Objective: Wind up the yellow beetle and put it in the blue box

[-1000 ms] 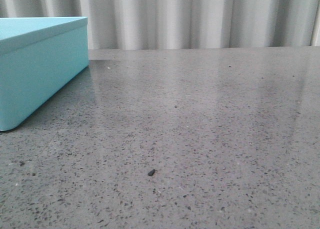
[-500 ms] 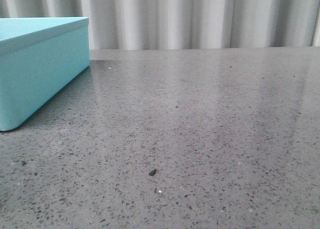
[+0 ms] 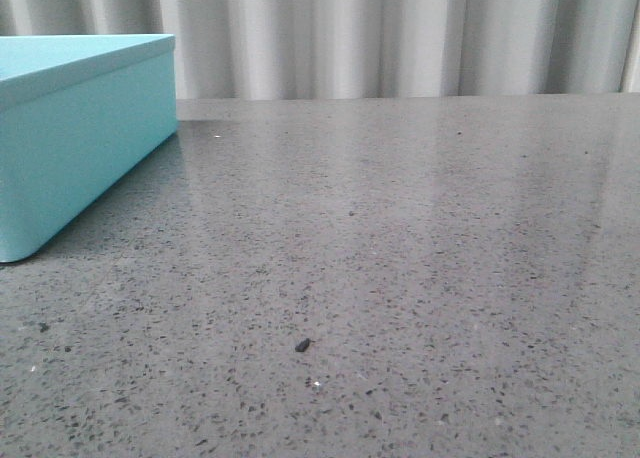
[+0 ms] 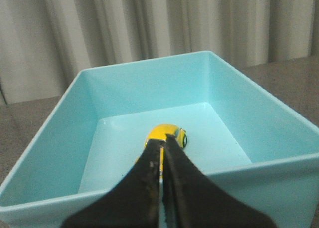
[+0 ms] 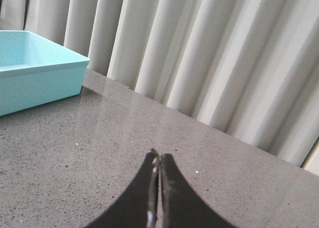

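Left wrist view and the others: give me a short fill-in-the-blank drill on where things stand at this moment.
1. The yellow beetle lies inside the ____ box.
2. The box has no ____ on it.
3. The right gripper holds ____; its fingers are shut.
4. In the front view the box stands at the ____ edge.

Missing: blue; lid; nothing; left

I counted one box (image 4: 60, 153), open-topped, and one beetle (image 4: 167, 135) inside it. I saw two grippers, left (image 4: 163, 149) and right (image 5: 157, 161). One table (image 3: 420, 238), one curtain (image 3: 400, 33), one dark speck (image 3: 302, 345).
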{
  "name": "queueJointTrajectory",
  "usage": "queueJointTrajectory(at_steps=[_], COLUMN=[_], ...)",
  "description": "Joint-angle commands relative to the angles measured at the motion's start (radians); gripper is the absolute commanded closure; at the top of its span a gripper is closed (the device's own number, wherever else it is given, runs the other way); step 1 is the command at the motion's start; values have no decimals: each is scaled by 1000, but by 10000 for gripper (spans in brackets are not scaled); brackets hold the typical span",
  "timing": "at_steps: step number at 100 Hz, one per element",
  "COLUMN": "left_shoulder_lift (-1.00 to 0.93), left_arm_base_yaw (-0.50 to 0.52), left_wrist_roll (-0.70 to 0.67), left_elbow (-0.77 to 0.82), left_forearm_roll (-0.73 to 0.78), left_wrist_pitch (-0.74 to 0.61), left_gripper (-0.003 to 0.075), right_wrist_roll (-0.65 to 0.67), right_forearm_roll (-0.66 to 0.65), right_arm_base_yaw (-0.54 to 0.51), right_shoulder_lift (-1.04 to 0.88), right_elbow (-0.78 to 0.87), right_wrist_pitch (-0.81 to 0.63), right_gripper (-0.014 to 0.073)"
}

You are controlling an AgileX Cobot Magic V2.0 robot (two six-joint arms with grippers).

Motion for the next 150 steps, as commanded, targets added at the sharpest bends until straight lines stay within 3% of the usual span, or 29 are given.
queueJointTrajectory(at_steps=[1,67,119,131,150], left_shoulder_lift=[5,3,-307,-307,-307], left_arm_base_yaw=[-4,-16,-57,-57,-57], left_wrist_roll=[-5,-5,-5,-5,-5], left_elbow=[-24,-22,225,222,222], left_forearm_roll=[-12,-12,-12,-12,-12], left_wrist_pitch=[-116,-112,-110,21,91], left_gripper=[741,741,741,741,741], right_wrist_roll=[-10,-10,-8,-8,-8], right_forearm_roll=[-16,-24,-24,-24,-24], right_arm_base_yaw=[0,0,-2,-2,-2], right_shoulder_lift=[11,11,11,11,11], right_elbow=[-22,-3,-3,-3,-3], right_wrist_pitch=[-89,-78,-50,-49,-58], right_gripper=[635,635,635,635,635])
